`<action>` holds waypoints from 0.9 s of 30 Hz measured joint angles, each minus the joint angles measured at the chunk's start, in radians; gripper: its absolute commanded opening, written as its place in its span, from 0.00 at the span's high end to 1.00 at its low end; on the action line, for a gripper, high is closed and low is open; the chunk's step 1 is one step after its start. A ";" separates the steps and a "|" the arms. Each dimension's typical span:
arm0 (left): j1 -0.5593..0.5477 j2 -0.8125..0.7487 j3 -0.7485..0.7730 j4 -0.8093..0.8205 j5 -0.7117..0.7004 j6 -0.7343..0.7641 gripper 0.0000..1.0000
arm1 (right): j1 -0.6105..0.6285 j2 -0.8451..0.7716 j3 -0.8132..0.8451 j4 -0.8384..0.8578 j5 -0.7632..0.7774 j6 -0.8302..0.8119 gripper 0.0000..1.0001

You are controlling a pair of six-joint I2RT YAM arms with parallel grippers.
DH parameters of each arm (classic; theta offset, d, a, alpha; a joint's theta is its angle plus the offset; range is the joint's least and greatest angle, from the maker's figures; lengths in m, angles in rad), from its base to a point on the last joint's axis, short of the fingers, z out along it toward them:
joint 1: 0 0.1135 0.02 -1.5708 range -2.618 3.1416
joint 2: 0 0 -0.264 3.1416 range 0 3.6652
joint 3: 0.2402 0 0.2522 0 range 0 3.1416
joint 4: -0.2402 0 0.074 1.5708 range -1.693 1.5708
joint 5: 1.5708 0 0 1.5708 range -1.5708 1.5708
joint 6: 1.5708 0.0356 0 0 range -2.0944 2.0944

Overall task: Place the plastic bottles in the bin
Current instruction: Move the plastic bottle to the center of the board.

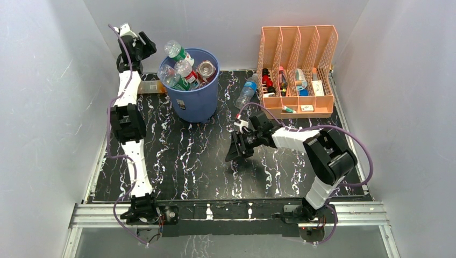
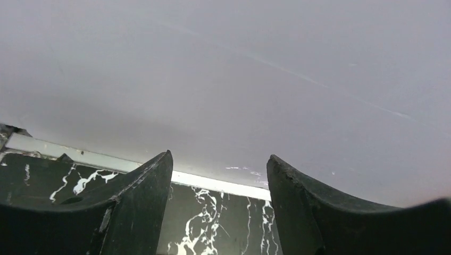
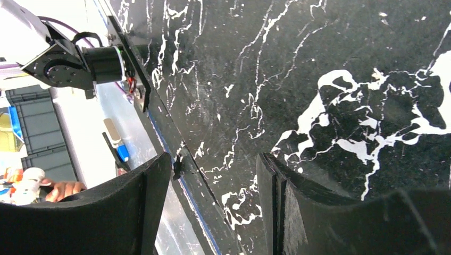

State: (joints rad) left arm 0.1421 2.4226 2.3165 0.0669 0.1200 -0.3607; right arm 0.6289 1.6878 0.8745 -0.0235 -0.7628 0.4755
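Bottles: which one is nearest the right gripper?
The clear, blue-labelled bottle lying on the table beside the peach organizer; the other bottles stick out of the blue bin.

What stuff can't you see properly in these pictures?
- Top view: the bin has solid walls, so only its top bottles show and any lower ones are hidden.
- Top view: the left arm covers part of an orange-tinted thing, so I can't name it.
- Top view: the items in the peach file organizer are too small.
- Left wrist view: the left claw faces away, so the bin is out of frame.

Grey walls [image 1: 43, 80] are standing around three sides of a black, white-streaked table [image 1: 188, 161]; a silver rail [image 1: 355, 214] is running along its near edge.
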 measured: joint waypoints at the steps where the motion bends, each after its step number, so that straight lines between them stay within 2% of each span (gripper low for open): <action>1: 0.002 0.054 0.080 -0.029 0.000 -0.012 0.33 | 0.000 0.014 0.000 0.001 0.000 0.000 0.30; 3: 0.007 0.119 0.132 -0.071 -0.002 -0.035 0.32 | 0.000 0.027 0.000 0.002 0.000 0.002 0.30; 4: 0.009 0.134 0.111 -0.089 -0.004 -0.045 0.31 | 0.000 0.028 0.000 0.003 -0.001 0.004 0.30; 9: 0.014 0.088 -0.223 -0.071 -0.004 -0.066 0.29 | 0.006 0.022 -0.010 0.033 -0.003 0.020 0.30; 15: 0.009 -0.018 -0.346 -0.145 -0.002 -0.083 0.29 | 0.030 -0.092 -0.089 0.039 0.016 0.049 0.30; 21: -0.011 -0.298 -0.690 -0.135 -0.021 -0.089 0.25 | 0.106 -0.233 -0.110 0.027 0.067 0.077 0.29; 25: -0.012 -0.571 -0.903 -0.180 -0.068 -0.112 0.24 | 0.196 -0.286 -0.110 0.006 0.114 0.096 0.29; 27: 0.025 -0.721 -1.004 -0.203 -0.063 -0.135 0.24 | 0.234 -0.308 -0.110 -0.008 0.133 0.103 0.29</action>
State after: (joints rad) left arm 0.1673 1.7012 1.3128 -0.1360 0.0570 -0.4953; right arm 0.8631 1.3796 0.7643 -0.0315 -0.6296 0.5789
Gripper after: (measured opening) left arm 0.757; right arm 0.709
